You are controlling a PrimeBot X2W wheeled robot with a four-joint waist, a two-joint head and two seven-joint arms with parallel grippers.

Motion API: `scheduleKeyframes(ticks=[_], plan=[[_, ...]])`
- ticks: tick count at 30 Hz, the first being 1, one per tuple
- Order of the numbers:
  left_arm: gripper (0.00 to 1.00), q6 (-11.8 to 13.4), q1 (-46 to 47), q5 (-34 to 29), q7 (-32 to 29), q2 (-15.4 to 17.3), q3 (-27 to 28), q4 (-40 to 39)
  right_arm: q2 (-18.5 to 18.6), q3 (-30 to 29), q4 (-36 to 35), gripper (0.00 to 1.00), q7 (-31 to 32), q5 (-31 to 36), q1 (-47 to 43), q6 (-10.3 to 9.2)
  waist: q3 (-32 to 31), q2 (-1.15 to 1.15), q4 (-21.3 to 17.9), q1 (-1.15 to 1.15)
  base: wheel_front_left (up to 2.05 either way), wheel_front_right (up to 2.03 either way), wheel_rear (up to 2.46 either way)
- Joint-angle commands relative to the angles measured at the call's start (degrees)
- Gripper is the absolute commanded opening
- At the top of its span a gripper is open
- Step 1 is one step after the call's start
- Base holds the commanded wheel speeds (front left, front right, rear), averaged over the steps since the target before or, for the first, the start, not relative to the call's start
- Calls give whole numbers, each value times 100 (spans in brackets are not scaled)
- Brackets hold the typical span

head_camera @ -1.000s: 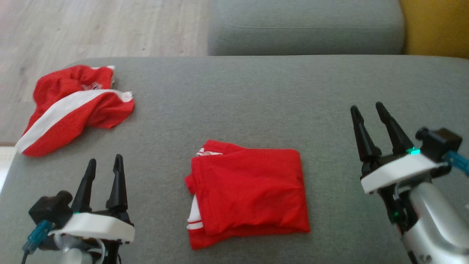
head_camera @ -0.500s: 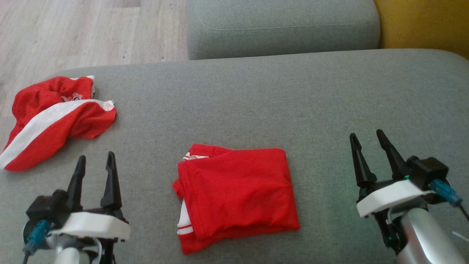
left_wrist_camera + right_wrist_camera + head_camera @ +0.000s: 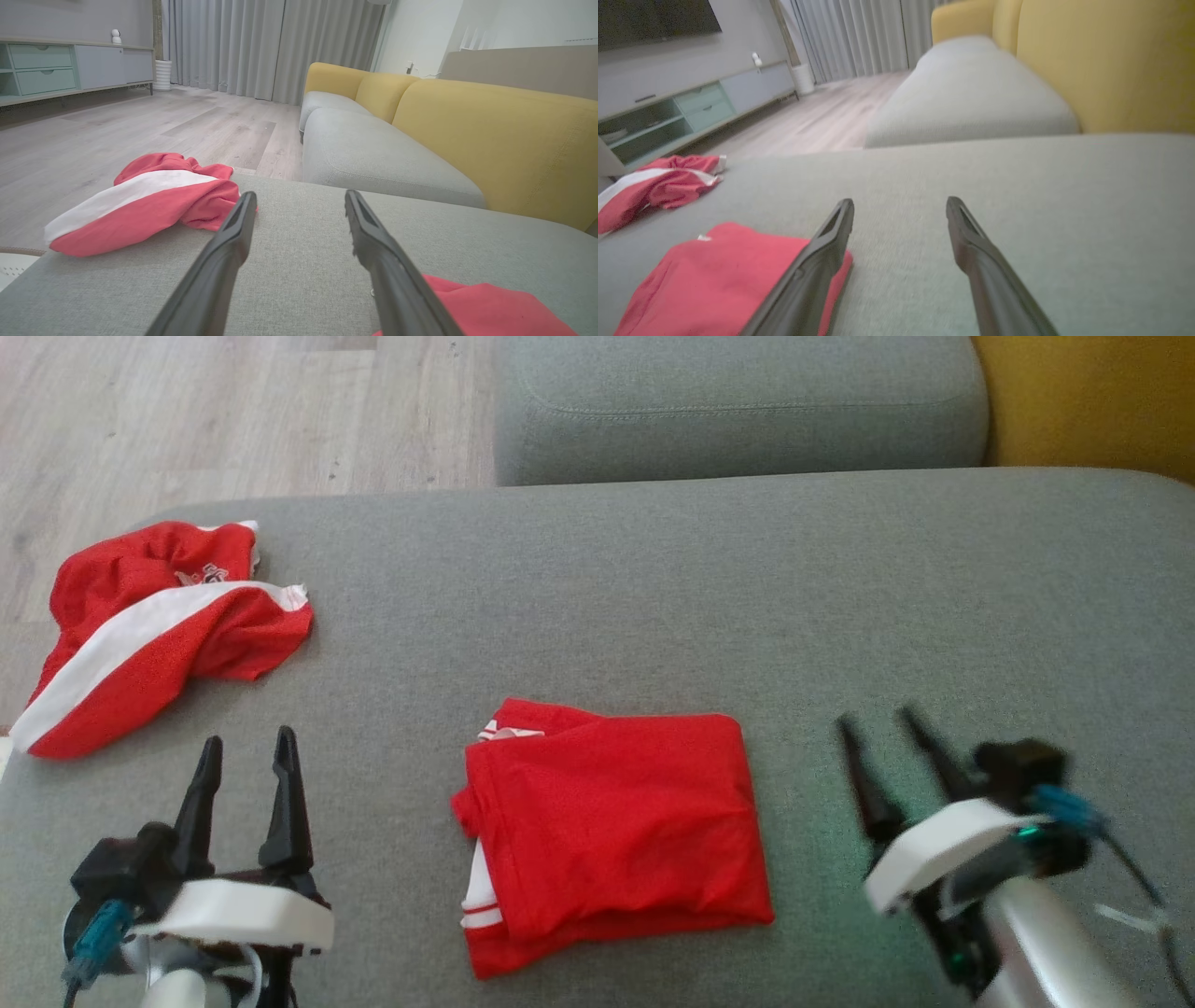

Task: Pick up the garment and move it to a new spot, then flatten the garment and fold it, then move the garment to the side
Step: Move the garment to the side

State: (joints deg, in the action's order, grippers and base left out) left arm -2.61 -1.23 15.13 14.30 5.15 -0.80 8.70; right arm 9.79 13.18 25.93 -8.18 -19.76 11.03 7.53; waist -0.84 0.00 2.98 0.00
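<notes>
Near the front edge of the cushion [image 3: 653, 597] the folded garment [image 3: 616, 831] is flanked by left hand [image 3: 247, 742] and right hand [image 3: 878, 717], both wide, empty; folds could be undone if one layer is pinched

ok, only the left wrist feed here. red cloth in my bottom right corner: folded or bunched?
Observer: Folded. The red garment lies as a flat rectangle on the grey cushion.
Operator: loose edges where?
Observer: On its left side, where stacked layers and white trim show. The right edge looks smooth.
Operator: right claw?
Observer: The right claw is open, off the garment's right edge and apart from it.
</notes>
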Motion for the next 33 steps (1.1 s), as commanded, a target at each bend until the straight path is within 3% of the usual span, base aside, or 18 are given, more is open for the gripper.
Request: scheduleKeyframes(ticks=[1, 10, 20, 24, 25, 26, 27, 28, 33], plan=[[100, -25, 181, -92, 70, 29, 266, -185, -46, 285, -88, 100, 288, -163, 235, -4, 0, 0, 17, 0, 0, 0, 0], [100, -126, 238, -120, 70, -47, 222, -122, -126, 1356, 482, 100, 2168, -1200, 1006, -4, 57, 0, 276, 0, 0, 0, 0], [100, -187, 339, -121, 70, -97, 150, 10, -324, 1272, 1929, 100, 3180, -1399, 1468, -4, 225, 0, 632, 0, 0, 0, 0], [100, -209, 369, -125, 70, -97, 181, 35, -430, 1344, 2147, 100, 3478, -1541, 1494, -4, 261, 0, 697, 0, 0, 0, 0], [100, -214, 377, -128, 70, -97, 188, 38, -446, 1375, 2147, 82, 3513, -1604, 1491, -4, 268, 0, 704, 0, 0, 0, 0], [100, -214, 377, -128, 70, -97, 188, 38, -446, 1375, 2147, 82, 3513, -1604, 1491, -4, 268, 0, 704, 0, 0, 0, 0], [100, -217, 386, -132, 70, -98, 195, 40, -457, 1407, 2138, 45, 3533, -1668, 1489, -4, 274, 0, 706, 0, 0, 0, 0], [100, -218, 392, -138, 70, -99, 204, 42, -461, 1444, 2118, 0, 3530, -1716, 1492, -4, 277, 0, 703, 0, 0, 0, 0], [100, -222, 393, -164, 70, -101, 255, 20, -355, 1505, 1946, 0, 3004, -1755, 1664, -4, 250, 0, 594, 0, 0, 0, 0]])
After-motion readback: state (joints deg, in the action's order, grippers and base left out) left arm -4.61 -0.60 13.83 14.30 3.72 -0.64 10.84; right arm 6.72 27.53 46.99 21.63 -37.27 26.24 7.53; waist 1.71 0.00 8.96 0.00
